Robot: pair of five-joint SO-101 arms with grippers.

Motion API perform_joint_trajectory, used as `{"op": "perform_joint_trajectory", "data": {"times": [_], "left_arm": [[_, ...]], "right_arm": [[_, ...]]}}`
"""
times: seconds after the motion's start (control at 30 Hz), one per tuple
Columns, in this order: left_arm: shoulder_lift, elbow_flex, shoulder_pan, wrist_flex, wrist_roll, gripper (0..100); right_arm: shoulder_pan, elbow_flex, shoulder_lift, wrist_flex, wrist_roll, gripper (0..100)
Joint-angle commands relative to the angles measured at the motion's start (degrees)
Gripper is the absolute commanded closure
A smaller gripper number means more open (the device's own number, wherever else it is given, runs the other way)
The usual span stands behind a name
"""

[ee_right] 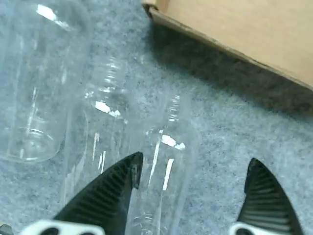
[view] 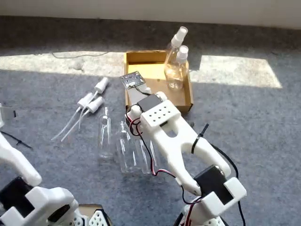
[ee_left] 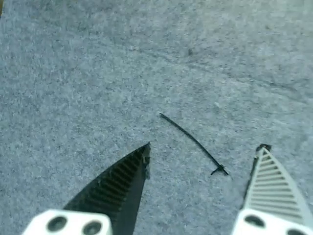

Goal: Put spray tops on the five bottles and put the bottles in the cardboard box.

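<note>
Right gripper [ee_right: 195,166] near box [view: 141,57] with bottles [view: 176,71]

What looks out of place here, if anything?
A loose black cable tie lies on the grey carpet below the open left gripper. It is not one of the task's things, so it looks like stray litter.

Five clear bottles in all: two bottles with spray tops [view: 175,75] and three bottles without tops [view: 106,134]; three loose spray tops [view: 95,104], each with a thin dip tube; one cardboard box [view: 141,61]; two robot arms [view: 174,136]; one black cable tie [ee_left: 193,142].
</note>
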State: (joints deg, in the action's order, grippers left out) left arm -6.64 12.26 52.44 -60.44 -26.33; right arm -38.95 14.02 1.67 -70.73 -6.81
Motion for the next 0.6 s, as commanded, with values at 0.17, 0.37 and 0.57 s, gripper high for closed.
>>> {"op": "perform_joint_trajectory", "data": {"times": [0.17, 0.37, 0.57], "left_arm": [[8.2, -1.5, 7.7, 13.6, -0.4, 70], [10.4, -1.5, 7.4, 14.6, -0.4, 70], [10.5, -1.5, 7.3, 15.0, -0.4, 70]], "right_arm": [[0.7, -3.0, 0.0, 1.3, -2.0, 71.1], [0.4, -2.2, 0.6, 5.2, -1.9, 71.1], [0.4, -0.8, 6.3, 5.7, -1.7, 71.1]]}}
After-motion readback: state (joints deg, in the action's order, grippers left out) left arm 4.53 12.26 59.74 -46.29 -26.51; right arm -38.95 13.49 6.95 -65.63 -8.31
